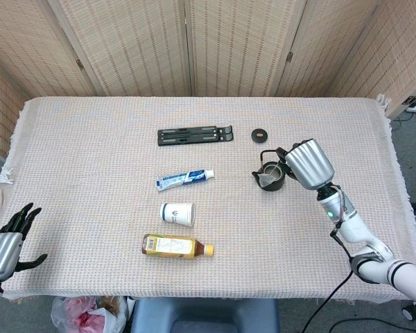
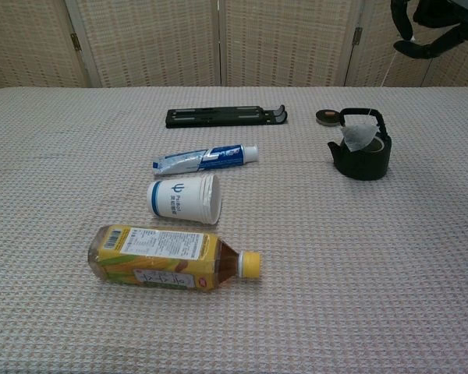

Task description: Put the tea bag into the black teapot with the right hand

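Note:
The small black teapot point(image 1: 269, 177) point(image 2: 363, 157) stands lidless on the right half of the table. The tea bag point(image 2: 360, 139) hangs tilted at its mouth, not yet inside, and shows as a pale patch in the head view point(image 1: 267, 182). A thin string runs up from the bag to my right hand point(image 1: 304, 163) point(image 2: 431, 29). That hand hovers just right of and above the pot with its fingers curled, pinching the string. My left hand point(image 1: 5, 245) is down at the table's front left corner, fingers apart and holding nothing.
The teapot's round lid point(image 1: 259, 134) point(image 2: 326, 118) lies behind the pot. A black folding stand point(image 1: 195, 135) lies at the back centre. In front of it lie a toothpaste tube point(image 1: 186, 179), a paper cup point(image 1: 177, 214) on its side, and a yellow tea bottle point(image 1: 177, 246).

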Robot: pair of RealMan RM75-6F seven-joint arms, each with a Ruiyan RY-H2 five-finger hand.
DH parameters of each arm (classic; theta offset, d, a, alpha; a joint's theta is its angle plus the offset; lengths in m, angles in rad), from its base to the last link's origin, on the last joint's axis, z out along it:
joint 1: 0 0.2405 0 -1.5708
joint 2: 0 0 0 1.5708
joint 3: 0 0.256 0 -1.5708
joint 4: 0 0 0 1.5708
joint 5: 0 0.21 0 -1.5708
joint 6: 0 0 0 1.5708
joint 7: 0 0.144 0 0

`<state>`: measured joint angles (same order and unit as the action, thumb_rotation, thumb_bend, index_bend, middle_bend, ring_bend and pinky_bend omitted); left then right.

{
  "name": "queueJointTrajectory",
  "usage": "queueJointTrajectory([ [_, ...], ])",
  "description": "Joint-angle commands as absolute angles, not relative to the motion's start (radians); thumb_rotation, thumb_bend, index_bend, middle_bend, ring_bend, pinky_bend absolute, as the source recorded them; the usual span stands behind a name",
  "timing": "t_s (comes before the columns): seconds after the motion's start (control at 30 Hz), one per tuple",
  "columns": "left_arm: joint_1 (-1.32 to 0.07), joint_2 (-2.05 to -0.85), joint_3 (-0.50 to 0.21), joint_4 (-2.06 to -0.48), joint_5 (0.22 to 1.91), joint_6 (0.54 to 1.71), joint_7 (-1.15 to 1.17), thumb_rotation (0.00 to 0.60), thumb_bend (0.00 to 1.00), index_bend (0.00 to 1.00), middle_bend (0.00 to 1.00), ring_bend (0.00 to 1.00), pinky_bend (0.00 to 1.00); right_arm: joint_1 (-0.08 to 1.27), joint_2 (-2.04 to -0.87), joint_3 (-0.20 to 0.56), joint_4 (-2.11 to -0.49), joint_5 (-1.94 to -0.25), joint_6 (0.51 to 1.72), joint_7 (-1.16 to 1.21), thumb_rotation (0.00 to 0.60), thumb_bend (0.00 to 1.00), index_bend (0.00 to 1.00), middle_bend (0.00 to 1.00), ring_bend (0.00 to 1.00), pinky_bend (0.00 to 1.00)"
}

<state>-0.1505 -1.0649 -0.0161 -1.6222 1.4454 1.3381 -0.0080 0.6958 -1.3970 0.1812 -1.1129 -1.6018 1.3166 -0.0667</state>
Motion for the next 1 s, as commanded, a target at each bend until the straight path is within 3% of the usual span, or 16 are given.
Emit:
queueJointTrajectory([
  [0.03, -0.151, -1.065, -0.017, -1.622, 1.444, 1.338, -0.007, 0.600, 0.23, 0.00, 0.00, 0.11, 0.32, 0.698, -1.406, 0.178, -1.095, -1.600, 1.314, -0.058, 0.600, 0.30, 0.67, 1.00, 0.88, 0.93],
  [1.0, -0.171, -1.069, -0.030, -1.619, 1.399, 1.298, 0.002, 0.600, 0.23, 0.00, 0.00, 0.11, 0.32, 0.730, -1.463, 0.168, -0.956, -1.574, 1.265, 0.023, 0.600, 0.30, 0.67, 1.00, 0.89, 0.93],
])
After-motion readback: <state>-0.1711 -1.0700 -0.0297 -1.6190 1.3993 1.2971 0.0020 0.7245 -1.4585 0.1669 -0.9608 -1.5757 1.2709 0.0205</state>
